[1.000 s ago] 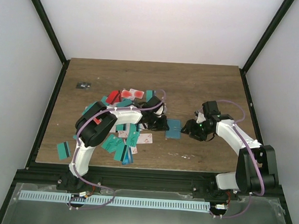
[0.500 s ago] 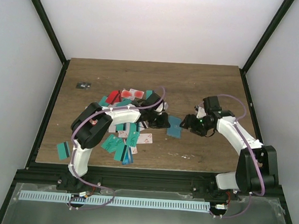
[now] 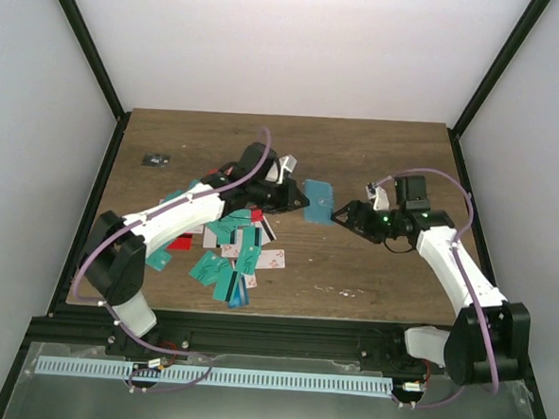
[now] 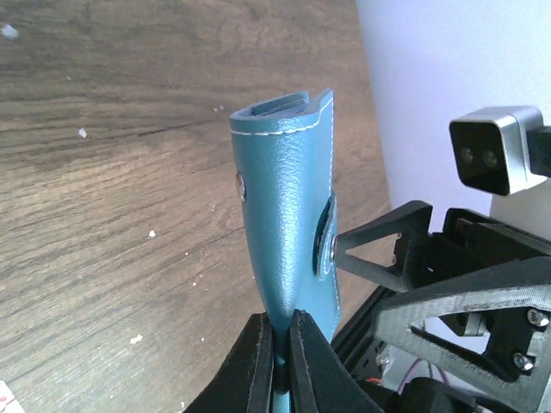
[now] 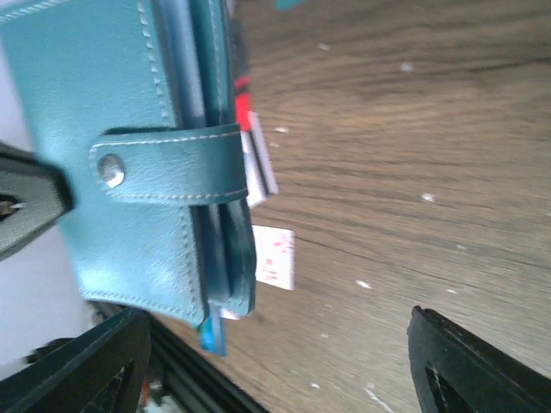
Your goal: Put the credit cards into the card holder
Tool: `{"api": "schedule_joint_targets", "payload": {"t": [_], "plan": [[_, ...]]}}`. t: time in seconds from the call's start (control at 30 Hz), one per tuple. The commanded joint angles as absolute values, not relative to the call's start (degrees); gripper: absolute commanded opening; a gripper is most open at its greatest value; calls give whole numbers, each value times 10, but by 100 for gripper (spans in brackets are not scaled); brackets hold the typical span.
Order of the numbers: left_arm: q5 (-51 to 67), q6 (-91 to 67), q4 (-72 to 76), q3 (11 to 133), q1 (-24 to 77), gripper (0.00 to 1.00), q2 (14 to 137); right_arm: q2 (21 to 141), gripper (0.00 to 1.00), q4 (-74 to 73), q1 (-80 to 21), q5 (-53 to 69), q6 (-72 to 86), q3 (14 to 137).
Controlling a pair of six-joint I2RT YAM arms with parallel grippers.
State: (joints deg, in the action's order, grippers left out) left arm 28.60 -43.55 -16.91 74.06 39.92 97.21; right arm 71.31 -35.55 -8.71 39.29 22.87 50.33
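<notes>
While the left gripper pinches one edge of the card holder, its two black fingers pressed together on the leather, I note that the holder sits over the middle of the table. It is right of the card pile and between the two arms' tips.

Holder: blue-teal with a grained, leather-like skin and pale stitching along the rim. It is a flat rectangle with rounded corners. The left wrist view shows it edge-on, folded and slightly bowed. The right wrist view shows its broad face, where a strap wraps round the open edge and is fixed by a round metal snap. Layered inner leaves show as dark slits beside the strap.

Right gripper: just right of the holder, jaws spread wide with nothing between them. I cannot tell whether it touches the holder.

Credit cards: thin flat rectangles in teal, red, and white-pink with red blots, some with a black stripe. They lie scattered and overlapping on the left half, under and near the left arm.

Table: dark wood grain, matte, flecked with pale specks. A small dark object lies far left, apart from the pile.
</notes>
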Motion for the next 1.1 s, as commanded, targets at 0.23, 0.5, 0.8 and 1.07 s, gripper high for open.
{"api": "schedule_joint_targets", "payload": {"t": [0.23, 0.5, 0.8, 1.07], "plan": [[328, -476, -185, 727, 386, 4, 897, 638, 77, -165, -70, 634, 356, 438], [346, -505, -161, 723, 386, 4, 881, 638, 71, -143, -70, 651, 381, 436], [350, -518, -148, 722, 391, 4, 876, 635, 51, -115, -70, 664, 411, 435], [345, -531, -129, 714, 404, 4, 869, 643, 58, -123, -71, 665, 408, 435]]}}
